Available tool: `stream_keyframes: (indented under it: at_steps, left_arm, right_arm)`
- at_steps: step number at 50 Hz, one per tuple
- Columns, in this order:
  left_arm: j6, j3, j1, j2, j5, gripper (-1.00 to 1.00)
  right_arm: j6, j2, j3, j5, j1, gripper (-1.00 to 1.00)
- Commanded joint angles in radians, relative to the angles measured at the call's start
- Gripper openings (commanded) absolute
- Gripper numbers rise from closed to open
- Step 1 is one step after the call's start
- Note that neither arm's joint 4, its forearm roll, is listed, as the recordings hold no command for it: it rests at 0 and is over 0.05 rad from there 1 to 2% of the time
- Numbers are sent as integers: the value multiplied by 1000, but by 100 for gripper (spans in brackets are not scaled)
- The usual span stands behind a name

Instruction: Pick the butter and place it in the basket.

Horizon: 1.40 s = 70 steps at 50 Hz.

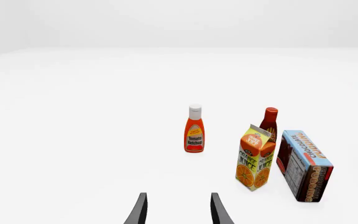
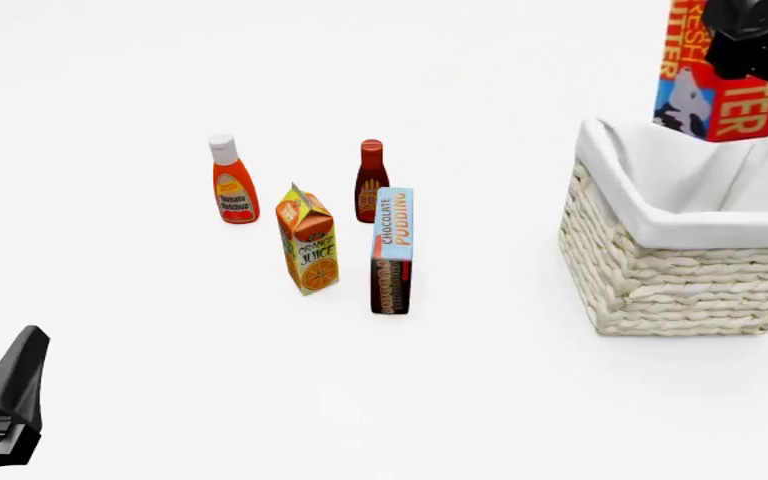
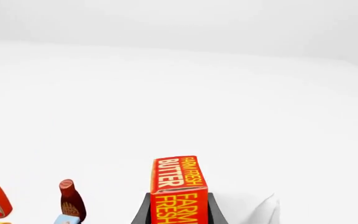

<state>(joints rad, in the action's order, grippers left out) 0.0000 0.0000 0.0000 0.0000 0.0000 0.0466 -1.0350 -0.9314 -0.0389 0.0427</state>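
The right gripper (image 3: 177, 210) holds the butter (image 2: 711, 85) aloft above the basket (image 2: 684, 260), its two dark fingers (image 3: 140, 212) pressed against the carton's long flat sides; seen from the front, the box hangs on end over the far part of the white-lined opening, clear of the rim and not yet lowered inside. It looks a light, stiff cardboard carton, smooth and probably a little slick, so the broad faces now pinched seem the sensible place to hold it; a squeeze on the corners would likely let it twist. Across the table the left gripper (image 1: 177, 210) idles low at the near edge, fingers apart and holding nothing.

The front view alone shows the basket's weave, the carton's cow corner and how high the carton rides; the right wrist view shows the grip itself and the "FARM FRESH BUTTER" lettering, with only a sliver of white lining beneath. The left wrist view never catches the butter, and only a sliver of the basket at its right edge; it looks instead on the ketchup bottle (image 1: 195, 129), the orange juice carton (image 1: 254, 158), the chocolate pudding box (image 1: 305, 165) and a dark sauce bottle (image 1: 269, 122) behind them.
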Motion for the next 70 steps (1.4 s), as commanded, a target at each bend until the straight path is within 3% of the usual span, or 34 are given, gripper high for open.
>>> stream_keyframes:
  at_steps: [1,70]
  left_arm:
    - [0,0,0,0,0,100]
    - [0,0,0,0,0,100]
  right_arm:
    - [-25,-9,-7,-37,-4,-100]
    - [-57,-95,39,-140,-86,-100]
